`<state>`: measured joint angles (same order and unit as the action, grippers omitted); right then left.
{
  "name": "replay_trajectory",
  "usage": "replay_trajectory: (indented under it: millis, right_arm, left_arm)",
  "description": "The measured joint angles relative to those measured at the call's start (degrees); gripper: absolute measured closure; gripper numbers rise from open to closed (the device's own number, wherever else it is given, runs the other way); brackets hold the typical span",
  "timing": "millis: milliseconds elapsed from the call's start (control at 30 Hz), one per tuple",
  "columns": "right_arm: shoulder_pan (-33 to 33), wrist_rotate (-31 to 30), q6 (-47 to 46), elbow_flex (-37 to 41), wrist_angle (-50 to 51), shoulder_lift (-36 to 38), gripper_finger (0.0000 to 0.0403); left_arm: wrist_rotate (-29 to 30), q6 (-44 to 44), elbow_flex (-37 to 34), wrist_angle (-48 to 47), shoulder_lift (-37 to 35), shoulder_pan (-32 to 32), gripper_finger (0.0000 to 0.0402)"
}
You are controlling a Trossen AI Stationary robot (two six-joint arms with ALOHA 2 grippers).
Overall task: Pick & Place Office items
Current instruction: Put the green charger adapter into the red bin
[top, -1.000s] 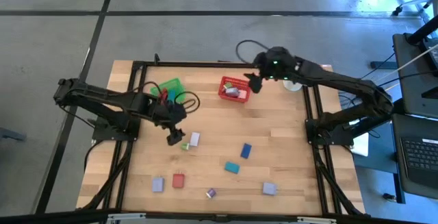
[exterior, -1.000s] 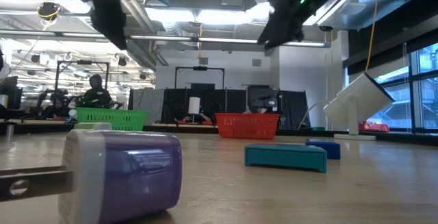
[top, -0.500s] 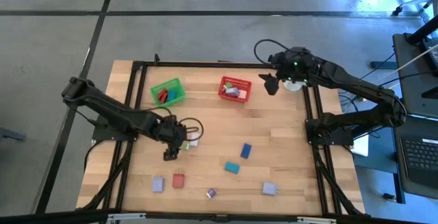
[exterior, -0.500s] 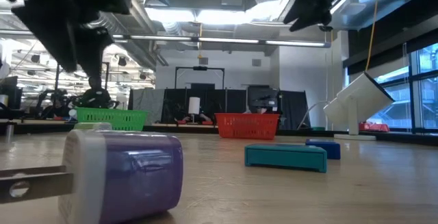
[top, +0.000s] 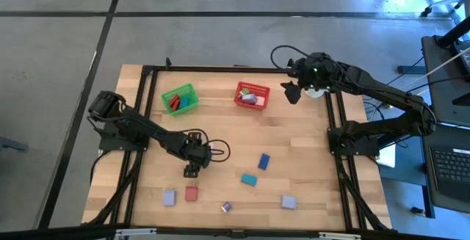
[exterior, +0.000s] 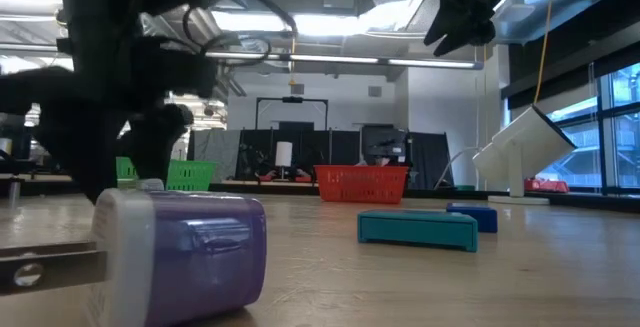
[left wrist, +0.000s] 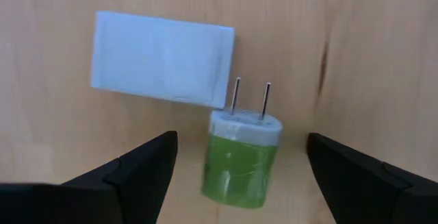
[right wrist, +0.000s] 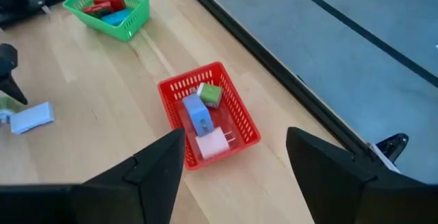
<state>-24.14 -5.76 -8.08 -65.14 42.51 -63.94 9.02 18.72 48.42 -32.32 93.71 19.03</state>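
Green-bodied plug adapter with a white cap and two metal prongs [left wrist: 241,157] lies flat on the pale wooden table [top: 308,152], and I see it between the spread fingers of my left gripper [left wrist: 239,176], neither finger touching it. Its prongs point past the end of a pale blue rectangular block [left wrist: 163,58] lying just beside it, the prong tips almost at the block's edge. From overhead, the left gripper [top: 192,169] sits low over the table's middle-left area, and the arm covers both pieces there.

Other loose pieces on the table: a dark blue block [top: 264,161], a teal block [top: 249,179], a lavender block [top: 170,196] with a red block [top: 192,193] just beside it, a small purple-and-white plug adapter [top: 226,207] near the front edge, and another lavender block [top: 289,202].

The green mesh basket [top: 180,98] at the back left holds red and blue pieces. The red mesh basket [right wrist: 209,116] near it holds a small green cube, a blue piece and a white plug piece.

My right gripper [top: 291,91] hangs above the table's back right, beside the red basket, fingers apart and holding nothing.

In the table-level view the purple-and-white adapter fills the foreground, with the teal and dark blue blocks farther back.
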Motion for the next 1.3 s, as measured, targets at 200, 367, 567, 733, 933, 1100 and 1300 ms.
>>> replay_trajectory:
  millis: [200, 367, 567, 733, 933, 1100, 1300]
  right_arm:
    - [0.15, -4.05, -2.96, 0.0, 0.14, -0.02, 0.0147]
    - [1.68, -16.95, -7.25, 0.0, 0.45, -0.02, 0.0147]
    - [2.51, -16.38, -5.15, 0.0, 0.43, -0.02, 0.0147]
    - [2.51, -12.85, -5.13, 0.0, 0.4, -0.02, 0.0146]
    - [2.51, -10.69, -4.82, 0.0, 0.38, -0.02, 0.0146]
    - [2.51, -10.7, -4.76, 0.0, 0.2, -0.02, 0.0146]
    - [2.51, -10.69, -4.76, 0.0, 0.1, -0.02, 0.0146]
  left_arm:
    - [-1.89, -0.03, 0.15, 0.72, 0.75, 0.0, 0.0135]
    - [-2.63, -0.04, 0.15, 1.16, 0.81, 0.11, 0.0221]
    - [-3.04, -0.43, 0.25, 1.05, 0.8, 0.06, 0.0279]
    - [-2.44, -1.23, 1.86, 0.39, 0.06, -0.04, 0.0279]
    - [8.92, -8.18, 5.86, 0.56, -3.18, -0.57, 0.0266]
    - [16.81, -17.0, 8.98, 0.71, -3.98, -3.51, 0.0266]
    - [21.59, -15.55, 9.33, 3.29, -3.98, -9.07, 0.0267]
